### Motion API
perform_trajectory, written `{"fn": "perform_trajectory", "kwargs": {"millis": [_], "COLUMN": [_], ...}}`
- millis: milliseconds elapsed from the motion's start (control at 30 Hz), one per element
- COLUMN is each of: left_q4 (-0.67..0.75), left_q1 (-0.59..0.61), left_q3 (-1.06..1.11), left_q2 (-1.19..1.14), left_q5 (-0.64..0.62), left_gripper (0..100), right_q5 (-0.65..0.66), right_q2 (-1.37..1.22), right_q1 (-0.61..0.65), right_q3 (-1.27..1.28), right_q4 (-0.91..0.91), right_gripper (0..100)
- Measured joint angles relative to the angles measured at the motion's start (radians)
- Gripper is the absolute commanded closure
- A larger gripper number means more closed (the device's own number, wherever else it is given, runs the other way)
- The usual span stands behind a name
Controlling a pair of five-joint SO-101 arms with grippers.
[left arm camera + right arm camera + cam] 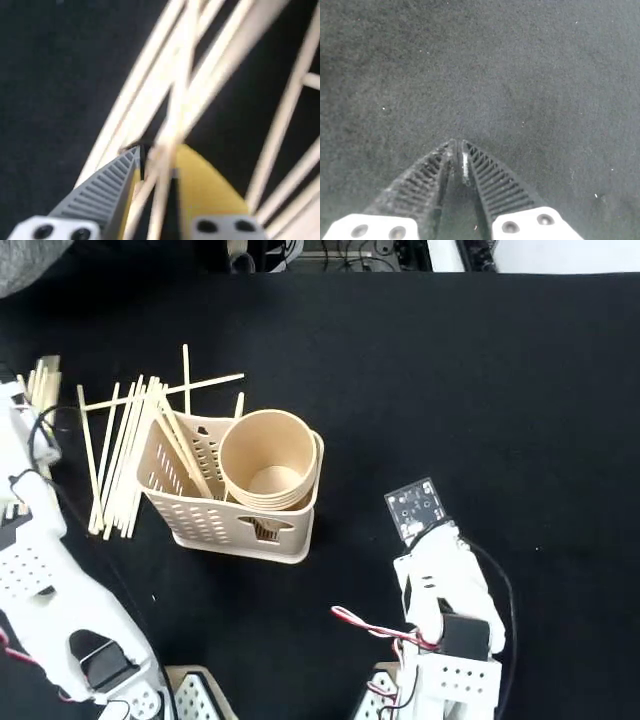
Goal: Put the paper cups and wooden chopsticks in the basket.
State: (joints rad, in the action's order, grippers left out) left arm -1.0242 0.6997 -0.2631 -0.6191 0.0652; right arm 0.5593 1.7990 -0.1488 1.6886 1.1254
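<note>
Ribbed left gripper (157, 150) pinches thin wooden chopsticks (235, 50); right gripper (458, 147) closed over felty black cloth (520, 75).

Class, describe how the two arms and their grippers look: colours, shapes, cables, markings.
Both arms are white: the left arm has a perforated shell, the right arm a black square circuit board, red-and-white wires and a black cable. The left gripper has one grey ridged finger and one yellow; the right gripper two dark ridged fingers. Both have white bases with screw holes.

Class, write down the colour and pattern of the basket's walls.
The basket is pale beige with rows of small slots; clearest in the high view.
</note>
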Motion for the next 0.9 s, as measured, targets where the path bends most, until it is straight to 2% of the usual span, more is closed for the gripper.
{"fn": "perform_trajectory", "kwargs": {"millis": [300, 467, 600, 900], "left_q4": [-0.054, -0.114, -0.097, 0.117], "left_q1": [0.005, 0.006, -0.012, -0.112], "left_q3": [-0.003, 0.095, 0.267, 0.898], "left_q2": [0.005, 0.140, 0.376, 1.162], "left_q5": [-0.002, -0.002, 0.008, 0.124], "left_gripper": [97, 97, 97, 97], "right_q5": [0.000, 0.000, 0.000, 0.000], "right_q2": [0.000, 0.000, 0.000, 0.000], "right_q1": [0.000, 0.000, 0.000, 0.000], "right_q3": [0.000, 0.000, 0.000, 0.000], "right_q4": [0.000, 0.000, 0.000, 0.000], "right_gripper": [98.6, 98.6, 98.6, 98.6]}}
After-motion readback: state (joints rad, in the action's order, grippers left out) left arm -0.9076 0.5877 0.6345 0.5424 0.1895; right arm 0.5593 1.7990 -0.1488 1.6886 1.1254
